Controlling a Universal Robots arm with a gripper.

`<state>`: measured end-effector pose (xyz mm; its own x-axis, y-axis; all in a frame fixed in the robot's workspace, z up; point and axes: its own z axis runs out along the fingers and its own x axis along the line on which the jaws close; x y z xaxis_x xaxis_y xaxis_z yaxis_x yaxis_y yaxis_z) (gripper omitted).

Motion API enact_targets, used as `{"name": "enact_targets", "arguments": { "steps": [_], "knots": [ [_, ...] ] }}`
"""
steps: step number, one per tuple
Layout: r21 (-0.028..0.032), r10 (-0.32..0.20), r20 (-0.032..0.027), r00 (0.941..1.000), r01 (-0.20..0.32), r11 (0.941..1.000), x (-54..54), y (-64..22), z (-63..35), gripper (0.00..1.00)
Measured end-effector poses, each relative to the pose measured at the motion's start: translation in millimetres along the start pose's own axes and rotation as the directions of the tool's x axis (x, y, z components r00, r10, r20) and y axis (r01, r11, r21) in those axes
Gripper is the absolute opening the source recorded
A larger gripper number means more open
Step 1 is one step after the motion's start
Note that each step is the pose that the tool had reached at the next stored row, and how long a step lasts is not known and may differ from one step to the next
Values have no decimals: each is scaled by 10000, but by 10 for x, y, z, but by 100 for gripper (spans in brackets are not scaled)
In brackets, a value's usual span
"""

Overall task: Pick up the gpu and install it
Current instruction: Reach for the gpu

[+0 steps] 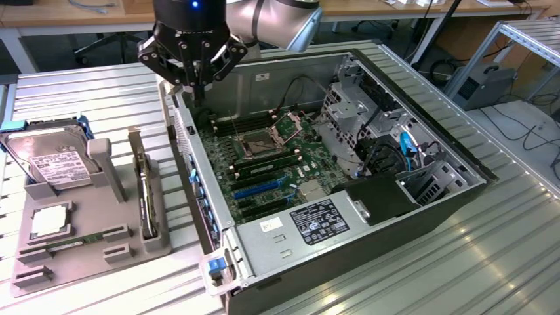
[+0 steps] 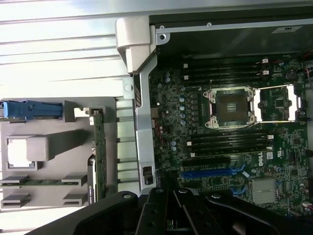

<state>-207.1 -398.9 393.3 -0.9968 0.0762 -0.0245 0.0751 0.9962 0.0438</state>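
Closed hand point(image 1: 199, 86) hangs over case point(image 1: 185, 134) rim, gpu point(image 1: 147, 197) well apart.

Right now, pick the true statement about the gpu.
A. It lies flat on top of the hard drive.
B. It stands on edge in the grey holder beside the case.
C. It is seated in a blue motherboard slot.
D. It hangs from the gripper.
B: the gpu stands on edge in the grey holder, outside the computer case, and the gripper hovers apart from it over the case's rear corner.
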Motion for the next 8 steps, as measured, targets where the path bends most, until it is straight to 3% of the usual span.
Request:
{"name": "enact_targets", "arguments": {
  "steps": [8],
  "knots": [
    [1, 0, 0, 10000, 0, 10000, 18, -1, -1, 11]
  ]
}}
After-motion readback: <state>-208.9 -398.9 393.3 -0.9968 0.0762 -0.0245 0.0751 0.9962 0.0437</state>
